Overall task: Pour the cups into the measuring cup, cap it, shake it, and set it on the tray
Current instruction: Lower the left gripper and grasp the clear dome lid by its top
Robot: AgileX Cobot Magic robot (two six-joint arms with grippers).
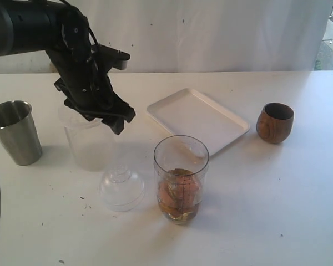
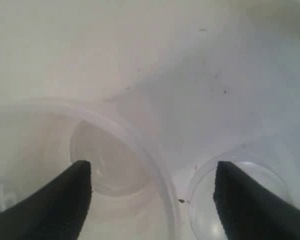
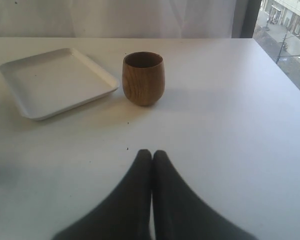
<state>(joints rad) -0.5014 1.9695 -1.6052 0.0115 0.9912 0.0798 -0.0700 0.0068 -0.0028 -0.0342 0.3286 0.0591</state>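
Measuring cup (image 1: 181,166) stands upright and uncapped on the white table (image 1: 266,210) in the exterior view, with tan and orange contents at its bottom. A clear domed lid (image 1: 121,189) lies just beside the measuring cup on its left. The frosted plastic cup (image 1: 90,147) is behind that lid, and the steel tumbler (image 1: 15,133) stands farther left again. The white tray (image 1: 197,117) lies just behind the measuring cup, and the wooden cup (image 1: 275,123) stands to its right rear, past the tray's far corner. The left gripper (image 1: 108,116) hangs over the rim of the frosted plastic cup.

From the left wrist, the left gripper (image 2: 152,172) shows its two dark fingers (image 2: 55,205) spread wide and released, grasping nothing. One finger is over the mouth of the frosted plastic cup (image 2: 110,165), which looks empty. The other is over the domed lid (image 2: 255,172).

From the right wrist, the right gripper (image 3: 151,156) hovers high over bare table with its fingers clenched tight together around nothing. The wooden cup (image 3: 143,79) stands upright just beside a corner of the tray (image 3: 55,82), not touching it.
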